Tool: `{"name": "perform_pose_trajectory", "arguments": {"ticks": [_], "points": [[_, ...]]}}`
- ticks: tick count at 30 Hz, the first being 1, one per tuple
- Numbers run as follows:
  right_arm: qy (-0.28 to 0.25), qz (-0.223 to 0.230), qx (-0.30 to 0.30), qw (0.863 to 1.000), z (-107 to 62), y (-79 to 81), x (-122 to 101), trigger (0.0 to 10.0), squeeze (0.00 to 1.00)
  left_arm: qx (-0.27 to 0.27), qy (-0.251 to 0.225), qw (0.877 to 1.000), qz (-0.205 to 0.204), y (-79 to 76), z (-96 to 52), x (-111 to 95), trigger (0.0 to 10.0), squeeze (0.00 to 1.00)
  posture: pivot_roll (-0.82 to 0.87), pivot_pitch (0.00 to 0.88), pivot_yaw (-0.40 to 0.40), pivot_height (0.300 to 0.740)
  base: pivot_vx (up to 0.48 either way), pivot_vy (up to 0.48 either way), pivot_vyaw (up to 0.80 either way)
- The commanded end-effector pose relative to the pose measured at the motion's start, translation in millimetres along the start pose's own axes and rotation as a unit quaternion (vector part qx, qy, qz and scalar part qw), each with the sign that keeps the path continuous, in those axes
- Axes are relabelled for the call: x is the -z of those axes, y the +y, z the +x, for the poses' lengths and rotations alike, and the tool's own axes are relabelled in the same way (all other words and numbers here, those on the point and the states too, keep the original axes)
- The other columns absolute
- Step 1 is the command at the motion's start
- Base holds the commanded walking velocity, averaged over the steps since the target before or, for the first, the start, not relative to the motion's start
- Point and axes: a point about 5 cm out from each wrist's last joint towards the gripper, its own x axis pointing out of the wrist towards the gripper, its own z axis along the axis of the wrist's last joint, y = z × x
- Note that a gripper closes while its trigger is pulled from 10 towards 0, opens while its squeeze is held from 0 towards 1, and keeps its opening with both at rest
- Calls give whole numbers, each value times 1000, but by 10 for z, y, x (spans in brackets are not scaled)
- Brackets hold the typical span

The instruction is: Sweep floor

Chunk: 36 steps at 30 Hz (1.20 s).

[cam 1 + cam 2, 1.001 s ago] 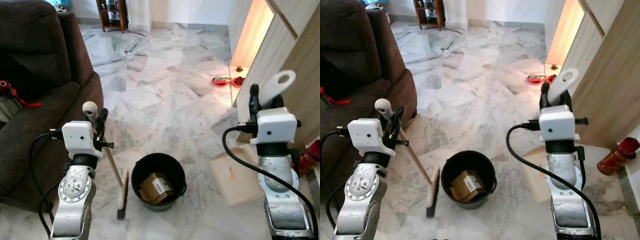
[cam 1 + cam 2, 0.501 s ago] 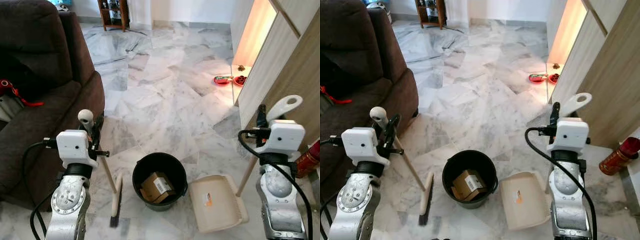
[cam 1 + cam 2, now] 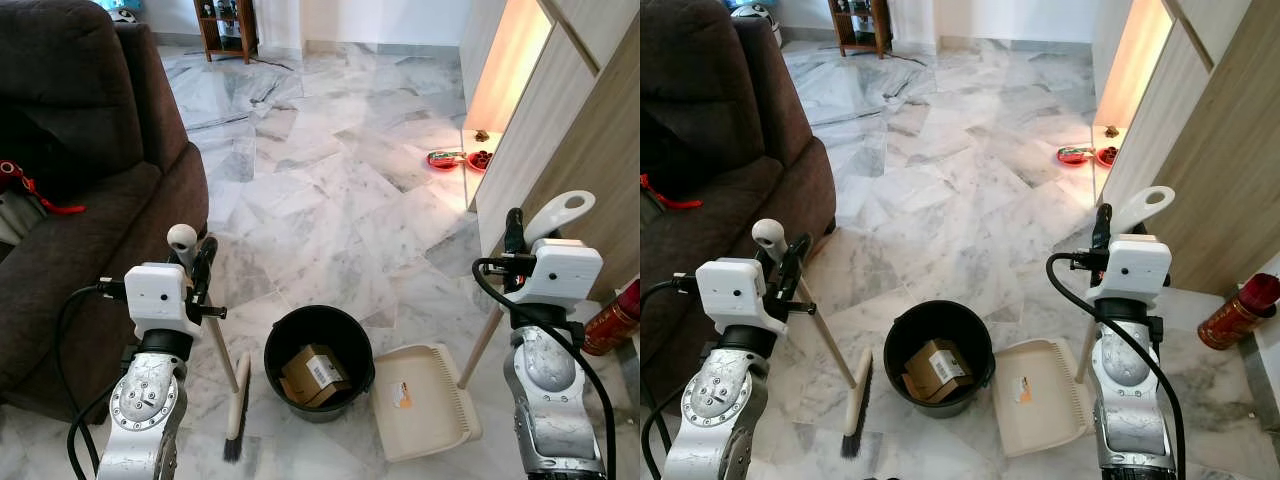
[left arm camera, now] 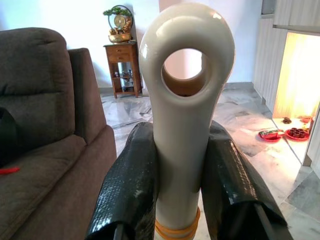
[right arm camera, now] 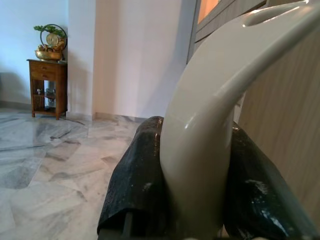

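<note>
Dustpan [image 3: 423, 400] now lowered beside bucket [image 3: 318, 360] | left tool [image 3: 196, 272] pinches broom [image 3: 232, 385]; right tool [image 3: 522, 238] pinches dustpan handle | sweeping can start

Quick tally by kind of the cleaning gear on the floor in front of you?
Broom: 1, in left tool
Dustpan: 1, in right tool
Black bucket: 1, cardboard box inside
Total: 3

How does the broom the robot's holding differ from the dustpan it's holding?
The broom is in the left pincer, left of the black bucket; the dustpan is in the right pincer, right of it. The broom ends in a narrow brush head, the dustpan in a wide flat tray. Both are cream, long-handled and rest on the floor.
</note>
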Motion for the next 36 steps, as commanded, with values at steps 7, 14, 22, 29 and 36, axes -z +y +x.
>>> {"name": "perform_pose_trajectory", "arguments": {"ticks": [7, 14, 22, 29, 36], "points": [[-33, 19, -8, 999, 45, 57, -118, 10000, 0, 9, -26, 1000, 10, -19, 35, -102, 10000, 0, -19, 68, 36, 740, 0, 0, 0], [-29, 20, -15, 999, 53, 77, -101, 10000, 0, 15, -33, 999, 17, -19, 39, -125, 10000, 0, -8, 82, 37, 740, 0, 0, 0], [-33, 26, -17, 999, 92, 92, -124, 10000, 0, 15, -33, 999, 19, -24, 54, -129, 10000, 0, -8, 98, 39, 740, 0, 0, 0], [-33, 26, -14, 999, 93, 86, -127, 10000, 0, 17, -34, 999, 19, -38, 59, -133, 10000, 0, -9, 108, 40, 740, 0, 0, 0], [-32, 23, -12, 999, 105, 75, -122, 10000, 0, 17, -34, 999, 20, -38, 62, -137, 10000, 0, -3, 124, 38, 740, 0, 0, 0]]}}
